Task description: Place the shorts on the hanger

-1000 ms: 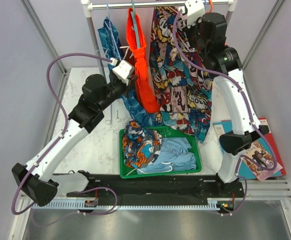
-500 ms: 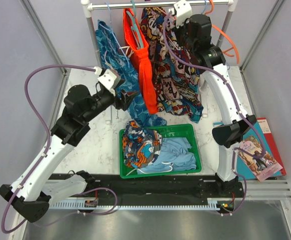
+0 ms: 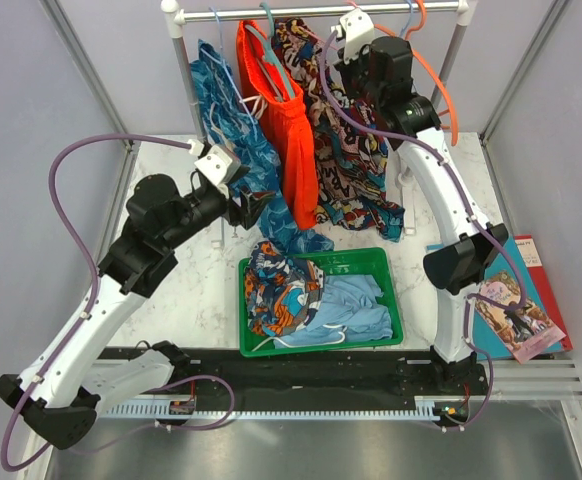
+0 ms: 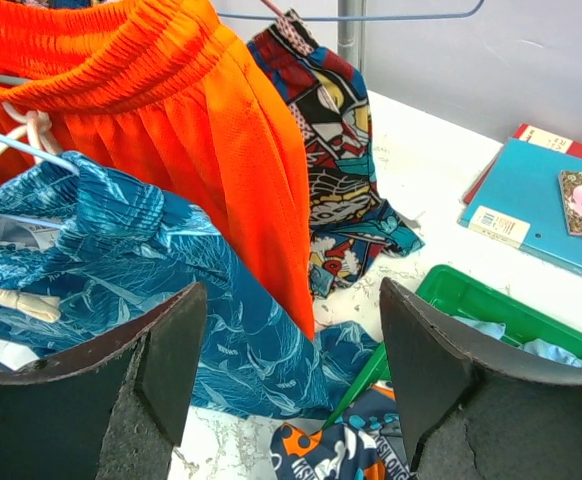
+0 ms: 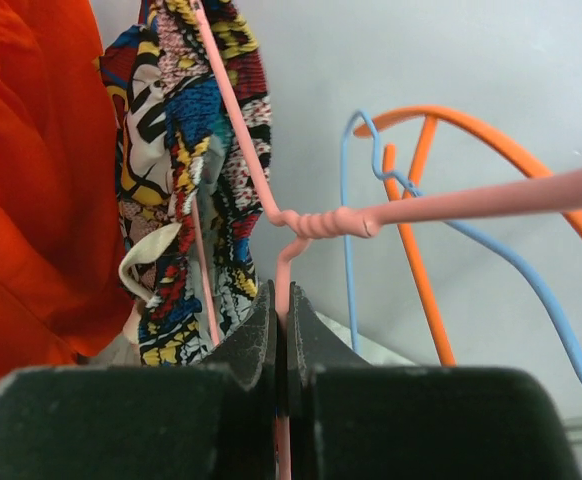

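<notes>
Right gripper (image 5: 281, 300) is pinched tight on the hanger (image 5: 451, 205) wire just below the twist, with the shorts (image 5: 186, 150) draped over it up by the rail (image 3: 236, 11). I'd ease the hook over the rail slowly, no twisting, so nothing slides off. Left gripper (image 4: 289, 300) is spread wide, holding nothing. The tray (image 3: 356, 262) holds a patterned garment (image 3: 281, 290) and a light blue one (image 3: 356, 310).

2 white-shelled arms (image 3: 91, 320) with black joints, looping purple cables (image 3: 121, 138), white box-shaped wrist cameras (image 3: 216, 160), grainy matte black jaws.
</notes>
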`<action>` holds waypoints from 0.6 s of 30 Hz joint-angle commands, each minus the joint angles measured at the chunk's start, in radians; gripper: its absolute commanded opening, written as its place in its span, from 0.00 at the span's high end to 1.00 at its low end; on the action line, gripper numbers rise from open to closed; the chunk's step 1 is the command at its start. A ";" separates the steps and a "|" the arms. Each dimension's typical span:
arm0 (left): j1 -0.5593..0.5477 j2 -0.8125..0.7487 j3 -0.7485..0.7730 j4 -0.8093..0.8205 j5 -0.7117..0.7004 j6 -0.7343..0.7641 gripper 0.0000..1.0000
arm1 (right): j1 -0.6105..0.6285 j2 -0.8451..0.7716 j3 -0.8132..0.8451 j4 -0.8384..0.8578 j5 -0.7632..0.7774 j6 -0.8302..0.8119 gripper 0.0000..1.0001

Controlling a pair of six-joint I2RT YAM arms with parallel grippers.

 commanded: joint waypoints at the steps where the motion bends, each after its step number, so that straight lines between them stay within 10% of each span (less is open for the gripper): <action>1: 0.000 -0.017 -0.011 0.009 0.029 -0.032 0.23 | 0.001 -0.057 -0.026 0.082 -0.067 0.022 1.00; 18: 0.000 -0.026 -0.032 0.009 0.030 -0.032 0.23 | 0.153 0.006 0.008 0.206 0.046 -0.071 1.00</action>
